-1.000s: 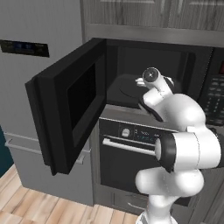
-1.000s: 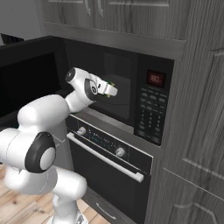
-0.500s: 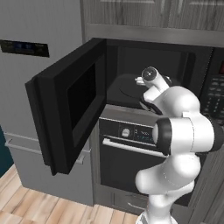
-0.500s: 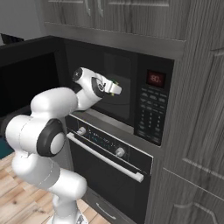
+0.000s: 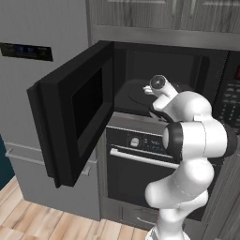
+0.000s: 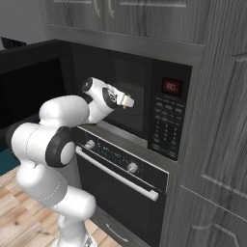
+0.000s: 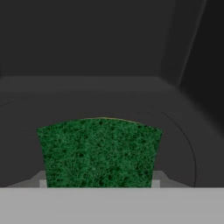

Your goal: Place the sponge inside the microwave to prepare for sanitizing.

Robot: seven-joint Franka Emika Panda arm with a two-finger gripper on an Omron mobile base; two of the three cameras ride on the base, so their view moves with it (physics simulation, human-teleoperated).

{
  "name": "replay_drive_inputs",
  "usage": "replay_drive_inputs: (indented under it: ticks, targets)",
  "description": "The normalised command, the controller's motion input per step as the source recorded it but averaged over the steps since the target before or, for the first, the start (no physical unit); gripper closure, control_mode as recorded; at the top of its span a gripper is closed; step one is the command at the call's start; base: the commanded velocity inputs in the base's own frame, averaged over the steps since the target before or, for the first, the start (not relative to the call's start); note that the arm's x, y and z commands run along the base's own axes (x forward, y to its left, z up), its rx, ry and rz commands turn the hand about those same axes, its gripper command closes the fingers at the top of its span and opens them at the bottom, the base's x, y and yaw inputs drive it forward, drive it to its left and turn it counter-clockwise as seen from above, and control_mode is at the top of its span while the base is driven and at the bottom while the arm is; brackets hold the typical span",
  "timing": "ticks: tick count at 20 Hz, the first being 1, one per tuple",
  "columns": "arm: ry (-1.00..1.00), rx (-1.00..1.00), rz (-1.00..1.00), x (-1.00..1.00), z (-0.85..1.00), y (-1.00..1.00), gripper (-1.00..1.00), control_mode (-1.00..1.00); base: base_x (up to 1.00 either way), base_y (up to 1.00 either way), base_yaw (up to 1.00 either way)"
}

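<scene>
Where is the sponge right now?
The sponge is held in the gripper inside the open microwave, above the round turntable in the hand view. In the right base view it sits left of the button panel.

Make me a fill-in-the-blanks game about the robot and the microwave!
1. The black built-in microwave has its wide dark door swung ____.
2. The claw is shut on a small yellow-and-green soft ____.
3. In the hand view, the round turntable lies under the sponge, whose facing side is ____.
4. The microwave's display glows ____.

Missing words: open; sponge; green; red
</scene>
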Motion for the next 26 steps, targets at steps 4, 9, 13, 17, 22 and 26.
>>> replay_drive_inputs:
  ticks: [4,9,13,17,22,26]
  targets:
    - [0.07,0.02,0.0,0.0,-0.28,0.0,1.0,-1.0,0.0,0.0,0.0]
    - [0.03,0.01,0.0,0.06,-0.15,0.0,-1.0,-1.0,0.0,0.0,0.0]
    - [0.0,0.0,0.0,0.2,0.0,0.0,-1.0,-1.0,0.0,0.0,0.0]
    - [0.0,0.0,0.0,0.23,0.0,0.0,-1.0,-1.0,0.0,0.0,0.0]
    - [-0.01,0.0,0.0,0.39,0.0,0.0,-1.0,-1.0,0.0,0.0,0.0]
    - [-0.02,0.0,0.0,0.29,0.0,0.0,-1.0,-1.0,0.0,0.0,0.0]
